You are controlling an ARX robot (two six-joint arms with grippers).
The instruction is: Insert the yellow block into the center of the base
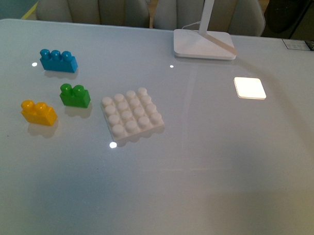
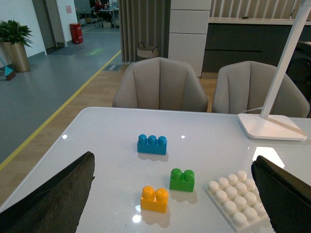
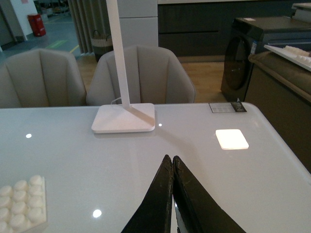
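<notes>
White surface (image 1: 222, 176): the yellow block (image 1: 38, 113) sits left of the base (image 1: 132, 114), apart from it. My left hand (image 2: 173, 159) is spread, my right hand (image 3: 172, 162) pressed together. Pickup hasn't begun; next I'd lower the left hand over the block.

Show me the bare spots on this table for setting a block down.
Widest bare stretch: the near half of the table, in front of the base and yellow block. Also bare: right of the base, before the lamp foot. Crowded: left side, around the blue block and green block.
</notes>
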